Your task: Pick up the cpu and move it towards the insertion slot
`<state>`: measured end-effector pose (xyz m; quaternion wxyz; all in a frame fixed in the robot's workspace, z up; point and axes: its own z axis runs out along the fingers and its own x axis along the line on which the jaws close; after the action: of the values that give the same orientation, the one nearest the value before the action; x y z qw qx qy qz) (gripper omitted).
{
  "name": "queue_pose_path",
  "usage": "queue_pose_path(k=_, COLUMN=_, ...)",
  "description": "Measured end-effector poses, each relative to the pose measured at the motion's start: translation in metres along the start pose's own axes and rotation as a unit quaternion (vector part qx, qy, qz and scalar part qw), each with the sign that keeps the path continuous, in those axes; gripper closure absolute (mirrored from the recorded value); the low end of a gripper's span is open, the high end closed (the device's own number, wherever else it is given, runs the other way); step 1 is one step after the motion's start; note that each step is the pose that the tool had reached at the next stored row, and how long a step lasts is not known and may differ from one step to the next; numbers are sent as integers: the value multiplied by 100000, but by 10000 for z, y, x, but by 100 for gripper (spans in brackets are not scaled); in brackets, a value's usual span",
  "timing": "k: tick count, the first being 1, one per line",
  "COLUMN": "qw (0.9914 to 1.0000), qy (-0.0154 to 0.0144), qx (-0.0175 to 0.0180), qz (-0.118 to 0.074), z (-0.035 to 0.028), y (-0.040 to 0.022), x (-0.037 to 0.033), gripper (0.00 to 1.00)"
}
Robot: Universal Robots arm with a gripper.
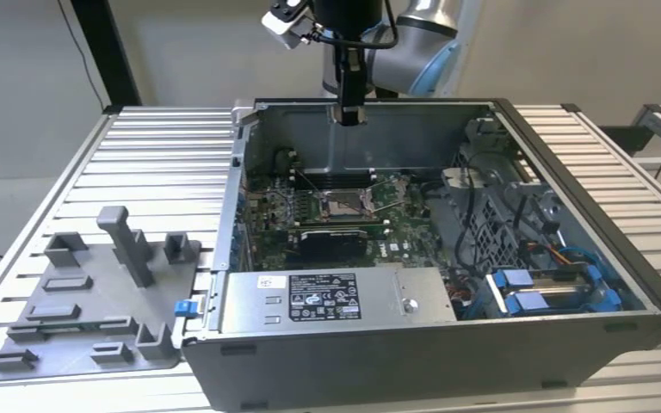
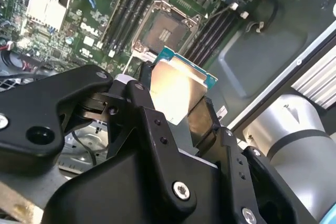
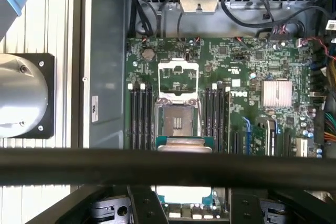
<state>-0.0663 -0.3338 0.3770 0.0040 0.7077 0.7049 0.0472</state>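
Black fingers [image 2: 157, 124] of my gripper [image 2: 176, 109] were closed on the cpu [image 2: 176, 85], carried in the air above the motherboard [image 3: 236, 77] beside the open insertion slot [image 2: 167, 27]. I judged this the carrying step, with the chip needing squaring over that socket.

Silver-grey arm [image 1: 416, 39] with pale blue joint caps, black cable looped at the wrist, matte black claw [image 2: 176, 114] studded with silver screws
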Motion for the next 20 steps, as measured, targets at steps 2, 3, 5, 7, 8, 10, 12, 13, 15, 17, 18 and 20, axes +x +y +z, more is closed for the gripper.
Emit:
queue_pose_path(k=2, qw=100000, qy=129, qx=1, qz=6, z=21, y=38, x=27, gripper=100)
queue_pose_path(k=3, qw=100000, qy=195, qx=4, qz=14, z=32, y=59, x=42, gripper=100)
queue_pose_path(k=5, qw=99999, qy=325, qx=2, qz=23, z=53, y=97, x=66, gripper=100)
queue_pose_path(k=7, qw=99999, qy=403, qx=2, qz=25, z=68, y=137, x=91, gripper=100)
queue_pose_path(k=8, qw=99999, qy=412, qx=6, qz=28, z=71, y=150, x=101, gripper=100)
queue_pose_path(k=10, qw=99999, qy=409, qx=5, qz=30, z=73, y=169, x=116, gripper=100)
queue_pose_path(k=12, qw=99999, qy=410, qx=3, qz=28, z=77, y=191, x=139, gripper=100)
queue_pose_path(k=13, qw=99999, qy=413, qx=2, qz=28, z=79, y=202, x=151, gripper=100)
queue_pose_path(k=15, qw=99999, qy=402, qx=4, qz=37, z=79, y=206, x=160, gripper=100)
queue_pose_path(k=17, qw=99999, qy=411, qx=1, qz=26, z=80, y=207, x=160, gripper=100)
queue_pose_path(k=18, qw=99999, qy=409, qx=2, qz=25, z=80, y=207, x=161, gripper=100)
queue_pose_path(k=20, qw=99999, qy=408, qx=4, qz=25, z=80, y=207, x=163, gripper=100)
